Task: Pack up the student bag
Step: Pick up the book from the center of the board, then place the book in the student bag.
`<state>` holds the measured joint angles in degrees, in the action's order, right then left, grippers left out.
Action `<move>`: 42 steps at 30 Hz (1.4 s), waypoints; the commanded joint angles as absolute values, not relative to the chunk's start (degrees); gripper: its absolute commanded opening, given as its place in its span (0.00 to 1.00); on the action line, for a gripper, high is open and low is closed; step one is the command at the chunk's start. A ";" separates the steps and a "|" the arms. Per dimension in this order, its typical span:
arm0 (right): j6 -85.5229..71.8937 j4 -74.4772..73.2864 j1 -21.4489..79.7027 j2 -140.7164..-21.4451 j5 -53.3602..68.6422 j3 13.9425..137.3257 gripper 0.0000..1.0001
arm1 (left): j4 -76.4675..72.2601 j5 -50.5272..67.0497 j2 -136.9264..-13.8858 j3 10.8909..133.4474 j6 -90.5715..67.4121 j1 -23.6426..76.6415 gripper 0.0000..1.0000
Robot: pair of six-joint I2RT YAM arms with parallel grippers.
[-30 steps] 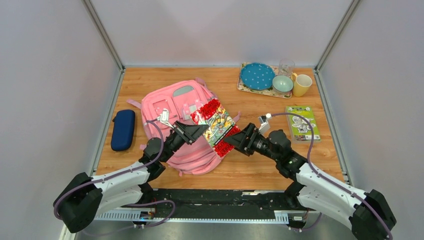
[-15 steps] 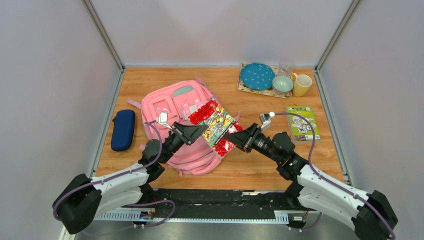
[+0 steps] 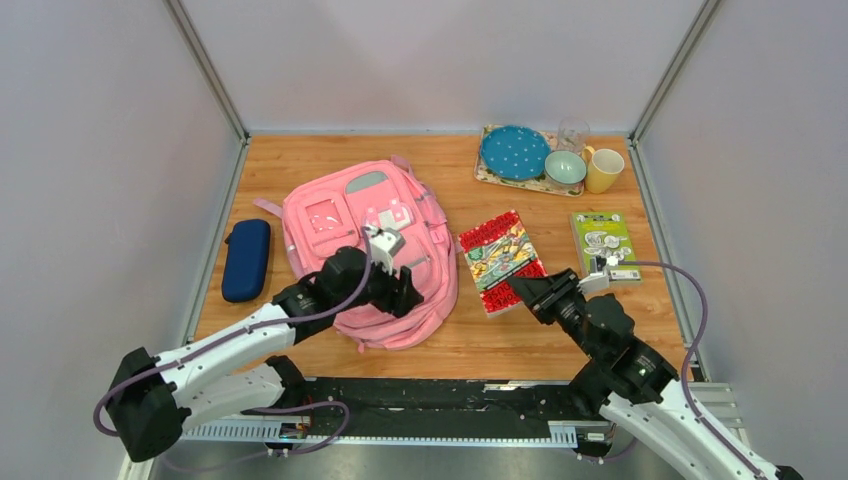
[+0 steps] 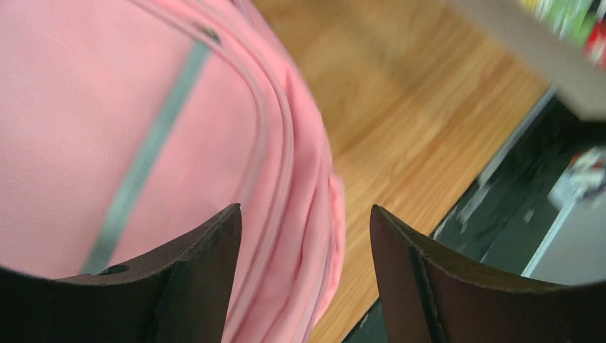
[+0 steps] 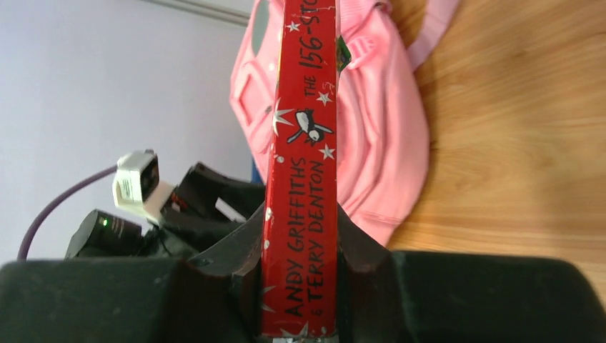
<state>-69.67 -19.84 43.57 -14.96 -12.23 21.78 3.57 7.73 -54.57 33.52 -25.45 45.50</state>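
While the wooden table (image 3: 470, 345) fills the floor of the cell, the student bag (image 3: 345, 225) lies flat on its left half, front pockets facing up. Just right of the bag, apart from it, a red book (image 3: 498, 258) is clamped at its near end in the right gripper (image 3: 527, 290), the spine pinched between the fingers. The left gripper (image 3: 405, 292) hangs over the bag's near right corner, its 2 jaws spread wide and holding nothing.

- Navy blue zip case (image 3: 246, 259), left on the wooden counter (image 3: 440, 345).
- Teal dotted plate (image 3: 514, 152), pale green bowl (image 3: 565, 167), yellow mug (image 3: 604, 170), clear glass (image 3: 573, 134): far right.
- Green booklet (image 3: 603, 244), near the right edge.
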 commanded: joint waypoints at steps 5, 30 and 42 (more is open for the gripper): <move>-69.26 -29.35 43.59 -9.32 -19.77 26.72 0.00 | 19.51 5.19 -52.91 33.05 -7.65 53.17 0.75; -71.10 -31.11 43.51 -8.00 -18.63 24.96 0.00 | 20.48 0.44 -59.15 34.98 -5.36 56.69 0.08; -73.47 -31.12 43.59 -7.47 -10.73 22.50 0.00 | 15.57 -11.75 -48.09 39.28 -9.75 56.69 0.00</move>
<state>-70.94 -36.75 43.53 -8.36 -14.68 22.96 20.93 -3.66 -53.45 33.52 -7.40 56.36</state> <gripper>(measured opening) 0.258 0.017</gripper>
